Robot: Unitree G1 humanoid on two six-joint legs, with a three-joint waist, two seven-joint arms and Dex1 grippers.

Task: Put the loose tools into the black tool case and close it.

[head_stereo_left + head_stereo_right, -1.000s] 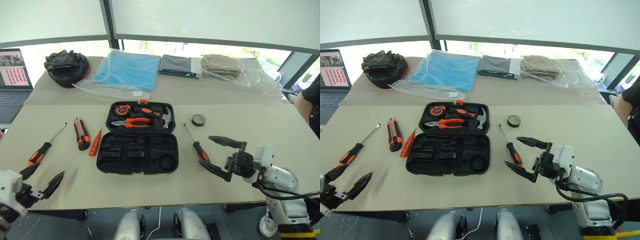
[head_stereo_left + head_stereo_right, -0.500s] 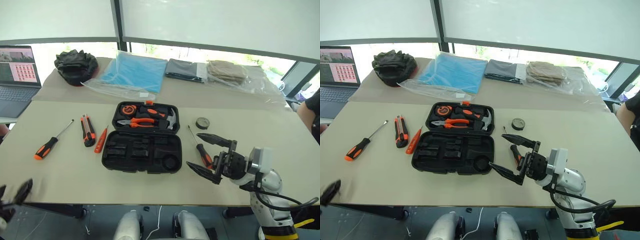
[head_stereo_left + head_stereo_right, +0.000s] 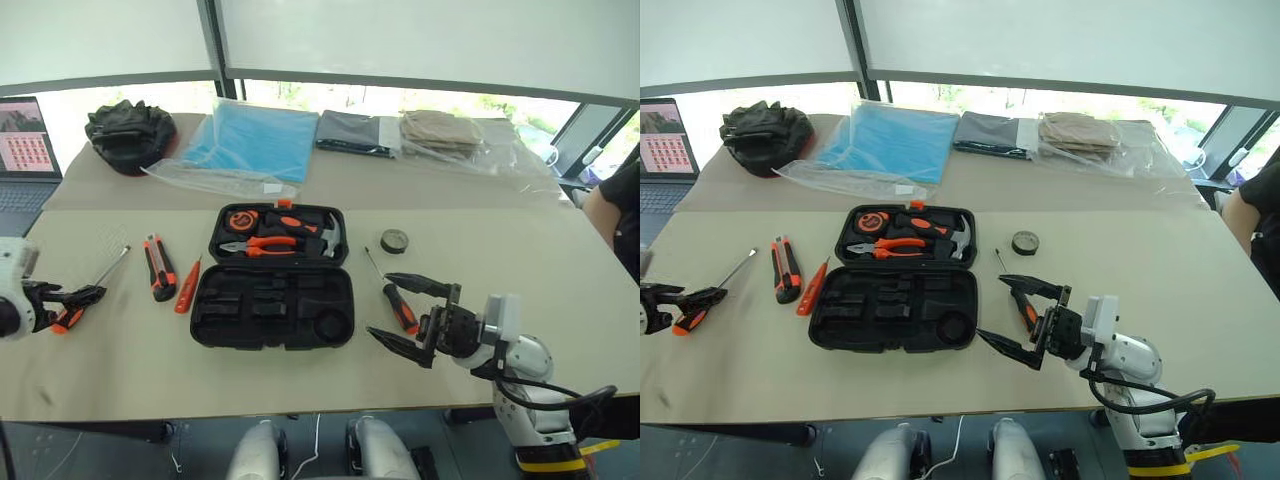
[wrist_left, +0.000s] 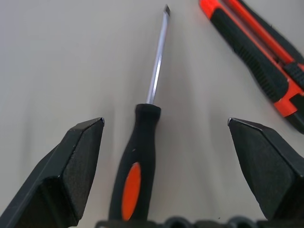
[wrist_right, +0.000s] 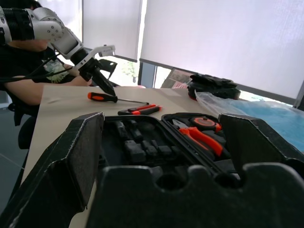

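While left claw (image 4: 166, 156) gapes wide, screwdriver (image 4: 137, 161) between its fingers, untouched, utility knife (image 4: 256, 57) beside.

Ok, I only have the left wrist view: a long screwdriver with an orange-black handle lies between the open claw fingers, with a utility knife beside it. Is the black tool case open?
Observer: Yes, the black plastic clamshell tool case lies open in the middle of the table.
Operator: And the other long screwdriver?
Observer: The second orange-black-handled screwdriver lies on the table to the right of the case, by the open right claw.
Operator: Anything else loose on that side?
Observer: A small black tape roll sits on the table to the right of the case's lid half.
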